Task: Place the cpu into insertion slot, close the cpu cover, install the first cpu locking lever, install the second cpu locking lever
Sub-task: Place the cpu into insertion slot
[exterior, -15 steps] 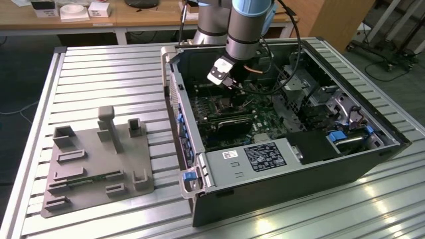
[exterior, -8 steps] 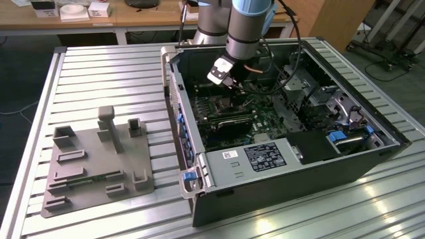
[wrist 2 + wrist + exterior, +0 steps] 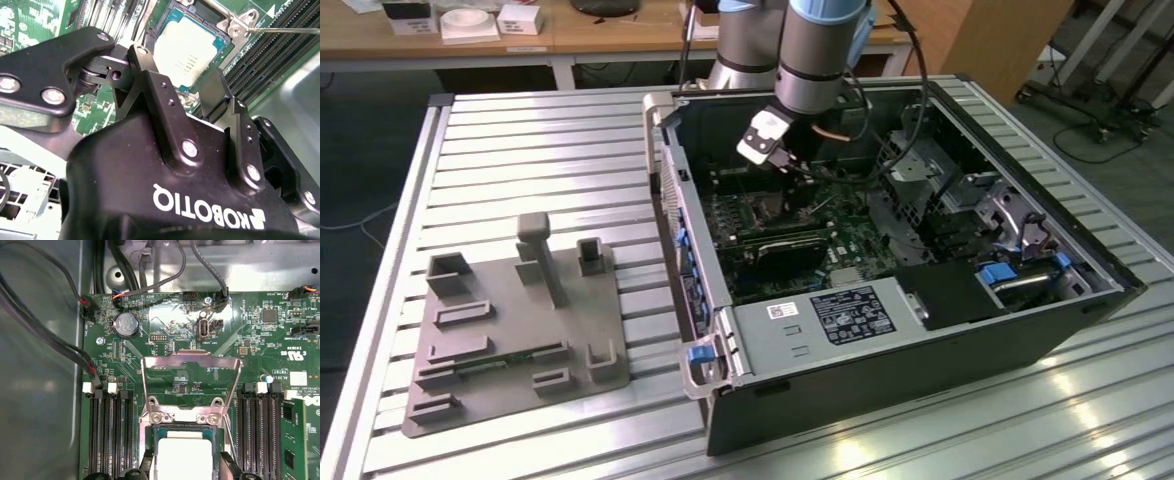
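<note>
— How is the arm posed?
— The arm (image 3: 817,50) is seen reaching down into the open computer case (image 3: 921,370) on the bench (image 3: 520,150), with the pincer (image 3: 767,145) pointed at the motherboard (image 3: 165,330).
— And the pincer?
— In the second wrist view its fingers (image 3: 155,90) are spread apart and nothing is gripped. The cpu (image 3: 187,50) is seen between them, lying in its socket. It seems to be seated, though its near edge is hidden.
— The cpu cover?
— In the first wrist view the cpu cover (image 3: 190,360) is seen standing open, clear of the chip.

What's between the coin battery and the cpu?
The cpu cover, standing open, lies between the coin battery and the cpu; the first wrist view shows it.
</note>
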{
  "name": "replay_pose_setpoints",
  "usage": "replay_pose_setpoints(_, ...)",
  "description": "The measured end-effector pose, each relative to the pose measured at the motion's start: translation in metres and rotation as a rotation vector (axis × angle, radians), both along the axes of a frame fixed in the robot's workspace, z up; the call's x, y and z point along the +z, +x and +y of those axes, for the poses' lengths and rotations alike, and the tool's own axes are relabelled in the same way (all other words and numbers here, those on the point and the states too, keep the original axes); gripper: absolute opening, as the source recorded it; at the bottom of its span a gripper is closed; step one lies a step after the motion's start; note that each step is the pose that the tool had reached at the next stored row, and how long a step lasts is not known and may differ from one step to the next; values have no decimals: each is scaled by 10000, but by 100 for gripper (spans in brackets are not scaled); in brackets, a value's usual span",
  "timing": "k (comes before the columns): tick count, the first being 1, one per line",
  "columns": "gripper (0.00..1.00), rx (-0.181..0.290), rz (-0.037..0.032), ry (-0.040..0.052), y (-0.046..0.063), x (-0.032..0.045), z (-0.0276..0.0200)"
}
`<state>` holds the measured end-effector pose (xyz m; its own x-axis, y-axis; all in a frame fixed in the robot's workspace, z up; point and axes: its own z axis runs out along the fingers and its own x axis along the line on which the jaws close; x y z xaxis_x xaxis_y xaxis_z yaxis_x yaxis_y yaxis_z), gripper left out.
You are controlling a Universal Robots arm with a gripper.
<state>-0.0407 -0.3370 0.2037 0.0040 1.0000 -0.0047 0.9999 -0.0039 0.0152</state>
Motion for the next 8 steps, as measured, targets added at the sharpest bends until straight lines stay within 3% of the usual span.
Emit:
replay_pose_setpoints(6,61,0,0,0,0,76,0)
replay_pose_setpoints(8,53,0,0,1,1,99,0)
